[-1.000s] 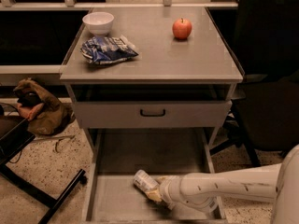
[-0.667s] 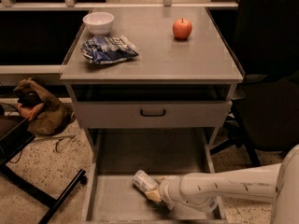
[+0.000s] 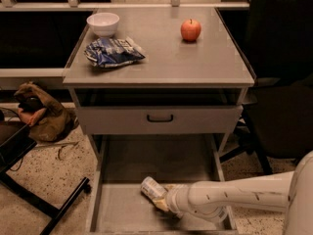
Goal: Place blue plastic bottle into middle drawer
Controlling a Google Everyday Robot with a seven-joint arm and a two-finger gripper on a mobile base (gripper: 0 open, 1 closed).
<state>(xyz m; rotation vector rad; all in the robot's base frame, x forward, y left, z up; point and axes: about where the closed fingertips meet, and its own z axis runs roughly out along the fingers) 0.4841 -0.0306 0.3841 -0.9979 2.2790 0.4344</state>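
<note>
1. Located gripper (image 3: 164, 204) low inside the open middle drawer (image 3: 120, 212), at its near end and right of centre, on the tip of the white arm (image 3: 234, 196) reaching in from the right.
2. Located blue plastic bottle (image 3: 152, 189) inside the same drawer, tilted, upper end pointing far-left, lower end against the gripper. Possibly resting on the grey floor; cannot confirm contact from this angle.
3. Cannot tell grip state, released or clenched: working end hidden behind bottle and wrist.
4. Compared with the views from a second ago: no shift noted in bottle, arm or drawer. Same pose, same spot.
5. Read this as a pause at the placing point, not a carry. Judged the task nearly complete, with the bottle already within the drawer walls and only withdrawing, and whatever letting go remains, left to do.
6. Next move, as a judgement: make sure of the release, then retreat up and to the right without dragging the bottle. Risk of rolling on the plain floor once freed.
7. Noted on the cabinet top (image 3: 166, 65), apart from the work: white bowl (image 3: 103, 23), snack bag (image 3: 113, 52), apple (image 3: 190, 30). Noted drawer front with black handle (image 3: 112, 120) above the open drawer.
</note>
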